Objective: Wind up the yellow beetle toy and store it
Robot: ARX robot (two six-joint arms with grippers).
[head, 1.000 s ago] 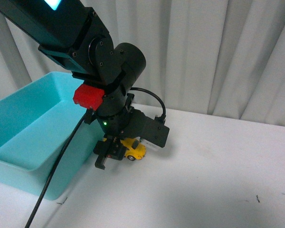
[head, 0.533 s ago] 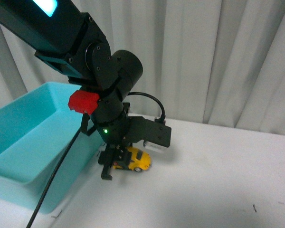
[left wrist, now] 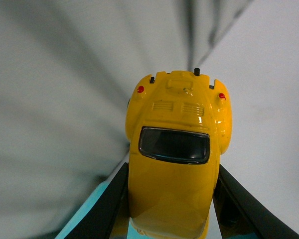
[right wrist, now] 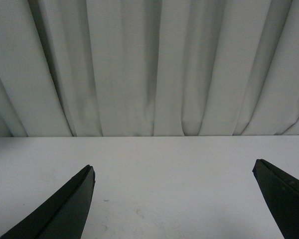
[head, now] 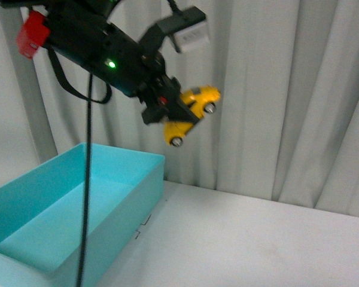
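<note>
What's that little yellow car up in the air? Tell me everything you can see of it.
The small glossy yellow beetle-shaped toy car has a dark window, red tail lights, vent slots and silver-hubbed black wheels. It hangs tilted, high off the table, clamped by its sides between the left tool's black fingers.

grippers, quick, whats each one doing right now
Left gripper: closed on the yellow beetle toy, held up in the air.
Right gripper: open, nothing between its fingers.
</note>
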